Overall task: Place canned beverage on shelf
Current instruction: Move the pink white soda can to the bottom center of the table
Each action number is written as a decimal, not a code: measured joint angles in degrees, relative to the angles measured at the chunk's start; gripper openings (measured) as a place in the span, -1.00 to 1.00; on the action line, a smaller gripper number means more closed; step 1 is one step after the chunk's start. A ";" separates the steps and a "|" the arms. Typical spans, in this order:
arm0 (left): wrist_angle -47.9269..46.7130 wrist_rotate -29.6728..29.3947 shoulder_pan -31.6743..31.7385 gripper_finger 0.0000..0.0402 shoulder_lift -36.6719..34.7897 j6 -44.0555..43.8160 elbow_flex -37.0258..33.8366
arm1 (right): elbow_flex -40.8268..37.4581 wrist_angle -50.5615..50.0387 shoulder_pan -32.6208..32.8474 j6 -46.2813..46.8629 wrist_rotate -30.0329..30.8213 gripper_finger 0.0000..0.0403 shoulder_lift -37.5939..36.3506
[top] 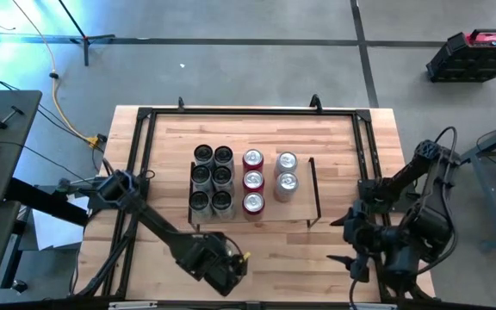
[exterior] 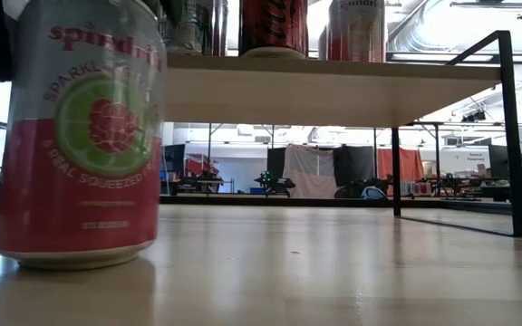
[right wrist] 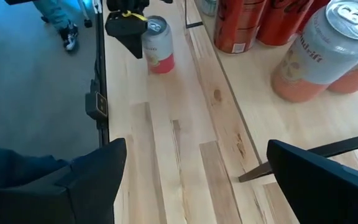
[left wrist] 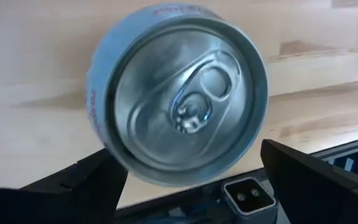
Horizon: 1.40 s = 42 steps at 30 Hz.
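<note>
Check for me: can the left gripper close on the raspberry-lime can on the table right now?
Probably yes. The left gripper is open, its fingers on either side of the raspberry-lime can, which stands upright on the table in front of the shelf. Nothing blocks it.

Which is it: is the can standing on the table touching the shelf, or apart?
Apart. The right wrist view shows a strip of bare tabletop between the can and the shelf edge.

Grey concrete floor (top: 257, 69) all around the wooden worktop (top: 343, 258), with a yellow cable (top: 58, 99) trailing off to the left. Far right there's a black crate (top: 472, 56). Beyond, a big workshop hall with dark curtains (exterior: 356, 167), brightly lit.
</note>
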 joint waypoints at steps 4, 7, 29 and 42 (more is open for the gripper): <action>-0.30 -2.07 -1.37 0.74 0.02 0.00 0.00 | 0.00 1.33 -0.10 0.00 -0.76 0.87 0.08; -1.91 -2.10 -2.58 0.74 0.02 -1.74 0.00 | 0.00 1.49 -0.10 0.00 -1.02 0.87 0.08; -21.31 -20.19 -16.63 0.74 -5.96 33.73 -0.19 | 0.00 3.15 -4.74 -0.81 -2.35 0.87 0.05; -15.82 -25.11 -23.31 0.74 -3.50 34.44 -11.69 | 0.00 3.03 -11.37 -6.05 -4.91 0.87 0.05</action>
